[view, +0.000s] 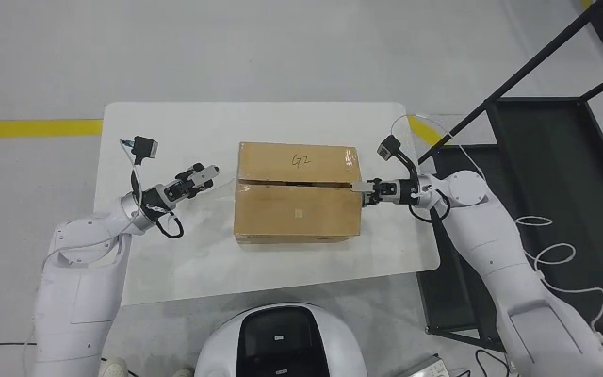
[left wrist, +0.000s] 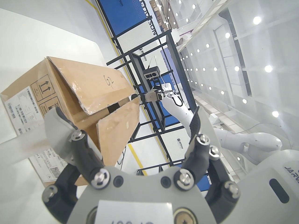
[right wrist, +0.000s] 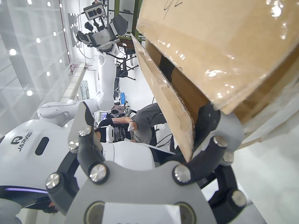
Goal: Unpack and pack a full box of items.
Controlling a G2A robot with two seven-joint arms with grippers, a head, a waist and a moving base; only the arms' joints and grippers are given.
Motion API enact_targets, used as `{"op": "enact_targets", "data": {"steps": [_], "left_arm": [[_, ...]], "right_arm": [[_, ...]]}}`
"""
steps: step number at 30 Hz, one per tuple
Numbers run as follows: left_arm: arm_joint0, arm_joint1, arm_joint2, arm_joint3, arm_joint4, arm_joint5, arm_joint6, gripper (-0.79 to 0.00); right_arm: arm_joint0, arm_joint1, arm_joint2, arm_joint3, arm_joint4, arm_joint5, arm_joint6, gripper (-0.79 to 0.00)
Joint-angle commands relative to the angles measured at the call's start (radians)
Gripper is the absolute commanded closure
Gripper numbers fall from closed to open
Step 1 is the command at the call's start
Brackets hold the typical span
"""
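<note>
The fingers (left wrist: 56, 127) of the left gripper (left wrist: 126, 117) are spread wide and hold nothing; they hang above the tabletop (view: 188, 264), between its left edge and the left end of the box (view: 297, 203), near the box but not touching it. The fingers (right wrist: 83, 122) of the right gripper (right wrist: 144, 120) are also spread. One dark finger sits in the gap between the two top flaps at the right end of the box, and the corner of the near flap (right wrist: 168, 108) stands between the two fingers without being pinched. The box is brown cardboard and rests about in the middle of the tabletop, a little closer to the right edge. The seam between its flaps runs parallel to the near edge. The far flap (view: 297, 160) carries a handwritten mark, and both flaps are slightly raised along the seam. White labels (left wrist: 21, 108) cover the left end face of the box. A dark metal rack (view: 537, 160) stands beyond the right edge of the tabletop.
</note>
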Motion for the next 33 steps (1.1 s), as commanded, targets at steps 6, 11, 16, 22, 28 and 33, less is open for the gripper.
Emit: {"op": "enact_targets", "data": {"steps": [6, 11, 16, 22, 28, 33], "left_arm": [[0.0, 0.0, 0.0, 0.0, 0.0, 0.0, 0.0, -0.785], [0.0, 0.0, 0.0, 0.0, 0.0, 0.0, 0.0, -0.785], [0.0, 0.0, 0.0, 0.0, 0.0, 0.0, 0.0, -0.785], [0.0, 0.0, 0.0, 0.0, 0.0, 0.0, 0.0, -0.785], [0.0, 0.0, 0.0, 0.0, 0.0, 0.0, 0.0, -0.785], [0.0, 0.0, 0.0, 0.0, 0.0, 0.0, 0.0, -0.785]], "right_arm": [[-0.036, 0.032, 0.023, -0.068, 0.046, 0.028, 0.028, -0.785], [-0.072, 0.054, 0.028, -0.139, 0.073, 0.049, 0.049, -0.785], [-0.112, 0.078, 0.038, -0.211, 0.091, 0.055, 0.055, -0.785], [-0.172, 0.109, 0.06, -0.318, 0.089, 0.053, 0.053, -0.785], [-0.241, 0.143, 0.065, -0.429, 0.028, 0.038, 0.039, -0.785], [-0.274, 0.168, 0.051, -0.475, -0.032, 0.021, 0.021, -0.785]]}}
